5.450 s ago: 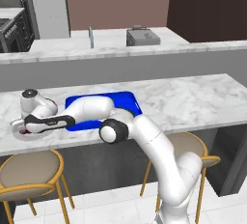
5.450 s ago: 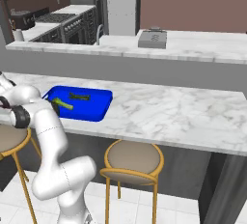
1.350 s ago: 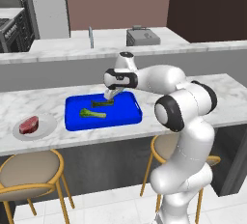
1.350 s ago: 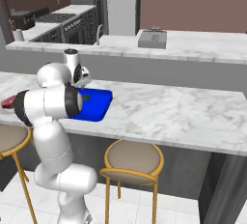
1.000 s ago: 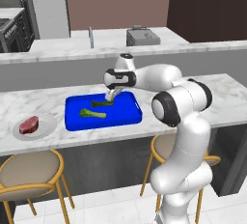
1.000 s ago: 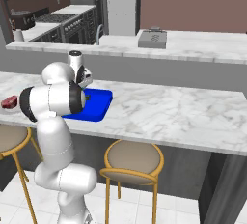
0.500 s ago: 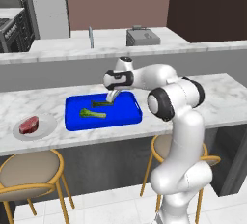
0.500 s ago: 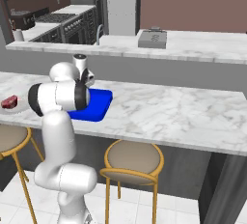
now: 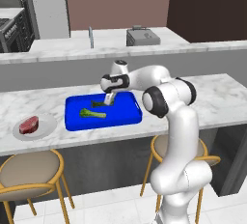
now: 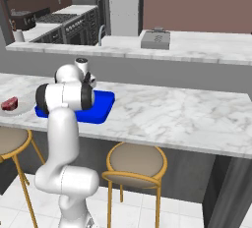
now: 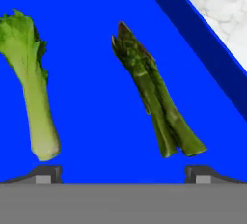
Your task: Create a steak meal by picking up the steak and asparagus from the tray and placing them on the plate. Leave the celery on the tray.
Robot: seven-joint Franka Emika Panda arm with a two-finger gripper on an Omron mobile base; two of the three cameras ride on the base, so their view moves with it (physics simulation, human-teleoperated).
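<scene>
- While the arm reaches out over the marble worktop (image 9: 217, 92), the fingers (image 9: 110, 100) hang just above the blue tray (image 9: 128, 117), at its far side; in the hand view the two tips (image 11: 47, 174) sit wide apart at the bottom edge, clamped on nothing
- The asparagus (image 11: 155, 95) lies on the tray floor between and just ahead of those tips, its pointed heads away from the hand and its cut ends nearest; in the left base view it shows as a dark bundle (image 9: 98, 104) partly behind the fingers
- The celery (image 11: 33, 88) lies beside the asparagus, apart from it, leafy top far from the hand and pale end near; in the left base view it sits toward the tray's middle (image 9: 92, 114)
- The tray's raised rim (image 11: 193, 35) runs diagonally across the hand view, with marble beyond it
- The steak (image 9: 29, 124) rests on the plate (image 9: 46, 126), which stands on the worktop just left of the tray; in the right base view the steak (image 10: 9, 103) shows at the left edge, and the tray (image 10: 101, 109) is largely hidden behind the arm
- Two round stools (image 9: 29, 167) with golden legs stand below the worktop; a sink tap (image 9: 90, 37) rises on the rear counter
</scene>
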